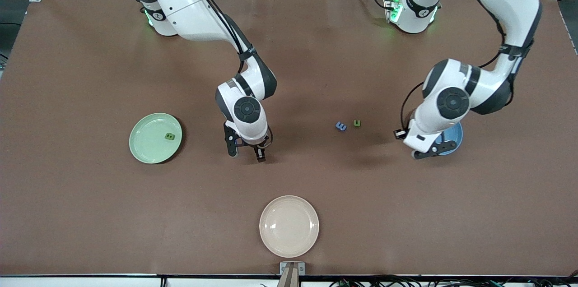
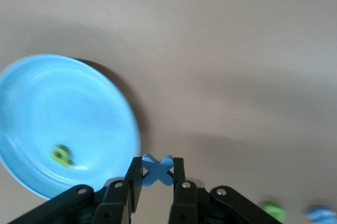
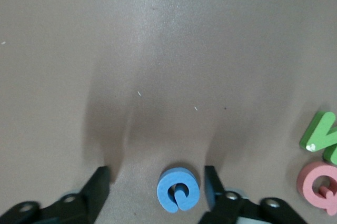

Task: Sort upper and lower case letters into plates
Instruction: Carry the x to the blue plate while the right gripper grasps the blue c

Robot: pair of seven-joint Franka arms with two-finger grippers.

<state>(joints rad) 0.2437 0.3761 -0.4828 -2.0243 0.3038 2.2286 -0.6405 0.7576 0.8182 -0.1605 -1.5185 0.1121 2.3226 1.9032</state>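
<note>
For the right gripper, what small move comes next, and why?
Probably finish closing. The right gripper sits low at the table with its fingers either side of the blue letter, gaps remaining on both sides. The left gripper holds another blue piece beside the blue plate, so it needs no help.

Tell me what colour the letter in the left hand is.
Blue, clearest in the left wrist view.

On the brown tabletop [image 1: 316, 52] the right tool [image 1: 246, 151] hangs low between the pale green plate [image 1: 149, 151], which holds one green letter [image 1: 170, 136], and a blue letter [image 1: 341, 126] beside a second green letter [image 1: 357, 122], while the left tool [image 1: 429, 149] is over the blue plate [image 1: 456, 140], the cream plate [image 1: 289, 226] nearest the camera.
</note>
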